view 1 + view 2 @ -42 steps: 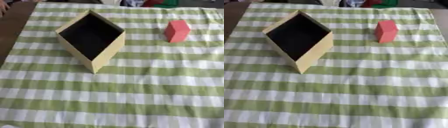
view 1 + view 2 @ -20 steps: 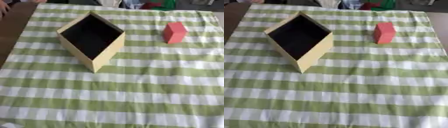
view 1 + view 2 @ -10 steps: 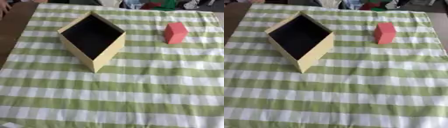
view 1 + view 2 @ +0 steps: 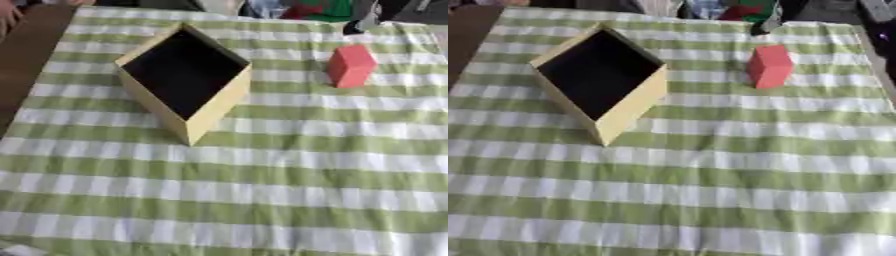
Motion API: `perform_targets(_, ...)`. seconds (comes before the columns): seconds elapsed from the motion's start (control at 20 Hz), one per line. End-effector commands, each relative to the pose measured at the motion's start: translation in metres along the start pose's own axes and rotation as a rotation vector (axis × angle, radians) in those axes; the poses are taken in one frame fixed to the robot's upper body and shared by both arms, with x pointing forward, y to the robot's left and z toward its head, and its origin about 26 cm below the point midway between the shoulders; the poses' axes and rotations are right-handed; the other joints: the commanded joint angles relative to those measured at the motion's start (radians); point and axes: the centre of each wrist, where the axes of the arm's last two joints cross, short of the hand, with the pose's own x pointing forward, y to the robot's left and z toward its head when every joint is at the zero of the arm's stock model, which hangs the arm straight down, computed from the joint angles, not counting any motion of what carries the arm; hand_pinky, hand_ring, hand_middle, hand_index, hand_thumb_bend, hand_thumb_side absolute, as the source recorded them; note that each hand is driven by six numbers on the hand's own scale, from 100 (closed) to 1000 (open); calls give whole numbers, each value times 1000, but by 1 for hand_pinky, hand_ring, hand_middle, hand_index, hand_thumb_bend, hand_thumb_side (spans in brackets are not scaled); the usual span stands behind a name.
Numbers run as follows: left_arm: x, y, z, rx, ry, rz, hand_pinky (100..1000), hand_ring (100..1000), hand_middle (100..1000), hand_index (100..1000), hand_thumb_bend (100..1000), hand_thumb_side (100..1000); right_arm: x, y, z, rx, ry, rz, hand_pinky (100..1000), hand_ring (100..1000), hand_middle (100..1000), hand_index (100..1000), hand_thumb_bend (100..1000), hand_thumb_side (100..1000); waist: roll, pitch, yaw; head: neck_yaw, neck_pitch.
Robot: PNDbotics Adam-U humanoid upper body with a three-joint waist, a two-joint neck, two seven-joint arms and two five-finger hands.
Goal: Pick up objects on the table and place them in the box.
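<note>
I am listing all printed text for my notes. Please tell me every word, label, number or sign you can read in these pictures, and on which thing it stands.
There is none to read.
Box: plain tan walls, dark inside, no print.
Red block: plain faces, no label.
Checked cloth: only green and white stripes.
Things at the far edge: too blurred to show any text.

No text, label, brand, number or sign is showing legibly anywhere. The box (image 4: 185, 82) near the tabletop's far left is presenting plain tan walls and a dark inside, with no printing. The red block (image 4: 351, 65) toward the far right edge is showing bare faces. The green-and-white checked cloth (image 4: 262, 190) covering the tabletop is carrying only its pattern, no lettering.
</note>
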Motion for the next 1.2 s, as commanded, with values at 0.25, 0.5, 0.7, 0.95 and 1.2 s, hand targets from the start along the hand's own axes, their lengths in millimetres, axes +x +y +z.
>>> perform_targets(0.25,6,2,-5,-13,-31,-10,1000,497,517,768,100,138,-10,-9,8,-5,24,23,1000,1000,965,1000,478,189,1,-16,-2,2,-6)
perform_targets(0.5,6,2,-5,-11,-30,-8,1000,497,517,768,100,137,-16,5,2,45,12,30,1000,1000,979,1000,502,306,0,-14,-1,3,-7)
perform_targets(0.7,6,2,-5,-10,-31,-8,1000,497,517,768,100,138,-26,20,-1,99,27,35,1000,1000,982,1000,520,271,-1,-12,1,4,-10)
perform_targets(0.95,6,2,-5,-11,-32,-6,1000,496,517,768,100,137,-34,32,-4,139,36,30,1000,1000,975,1000,528,230,1,-6,4,0,-12)
perform_targets(1.2,5,1,-4,-12,-31,-6,1000,495,517,768,100,136,-38,39,-4,157,41,30,1000,1000,970,1000,537,218,3,3,6,-9,-14)
